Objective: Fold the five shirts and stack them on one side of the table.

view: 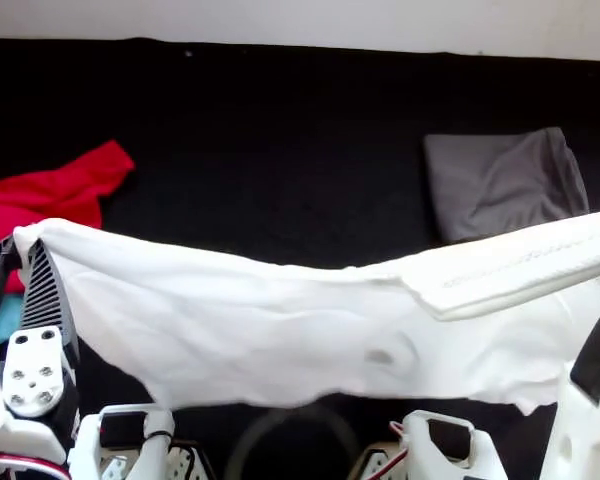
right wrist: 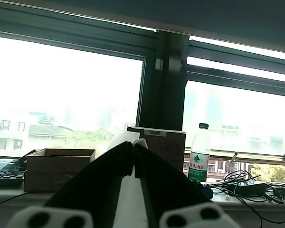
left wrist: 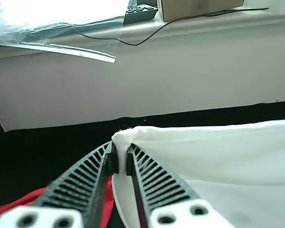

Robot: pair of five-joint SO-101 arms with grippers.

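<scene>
1. On the windowsill [right wrist: 223, 202] I face, a water bottle [right wrist: 198, 159] stands just beside a closed cardboard box [right wrist: 167, 142].
2. I see a low open box [right wrist: 59, 164] farther along, with a keyboard [right wrist: 4, 176] next to it.
3. Tangled cables [right wrist: 251, 187] lie near the bottle.
4. A clear plastic sheet [left wrist: 57, 28] lies over the top of a pale wall [left wrist: 156, 80].

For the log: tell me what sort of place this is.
Probably an office or lab: a large window over city buildings, a cardboard box, water bottle and cables below it, a black-covered table.
</scene>
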